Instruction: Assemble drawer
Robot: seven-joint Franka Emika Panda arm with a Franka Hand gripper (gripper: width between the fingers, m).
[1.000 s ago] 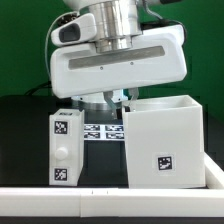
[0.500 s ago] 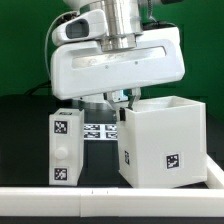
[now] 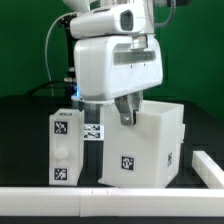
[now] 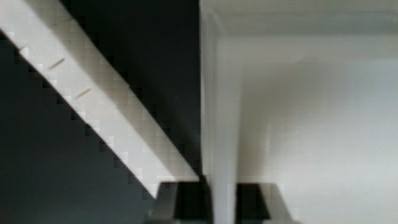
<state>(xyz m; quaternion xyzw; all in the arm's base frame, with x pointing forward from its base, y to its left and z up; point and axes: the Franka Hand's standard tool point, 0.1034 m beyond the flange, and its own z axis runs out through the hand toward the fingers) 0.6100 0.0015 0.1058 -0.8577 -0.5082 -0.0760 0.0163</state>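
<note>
- My fingers (image 3: 125, 112) are closed narrow on the upper edge of the drawer casing (image 3: 150, 140): one finger is inside the hollow box and the other outside
- In the wrist view my two dark fingertips (image 4: 180, 203) stand on both sides of a thin white wall (image 4: 217, 120) of the casing and press against it, with no free gap to see
- The casing is in the middle of the exterior view, open side up, and turned so that one vertical corner looks toward the camera
- One square tag (image 3: 128, 160) is on the casing face toward the exterior view's left
- I cannot tell if the bottom of the casing rests on the black counter (image 3: 20, 150) or is a little above it
- The small tray (image 3: 63, 152) with a round knob stands on the counter at the exterior view's left of the casing, near it but apart, with a dark gap between them
- The tray carries one tag above the knob and one below
- The marker board (image 3: 93, 131) lies flat behind, visible between the tray and the casing
- A white rail (image 3: 60, 203) runs along the front of the counter
</note>
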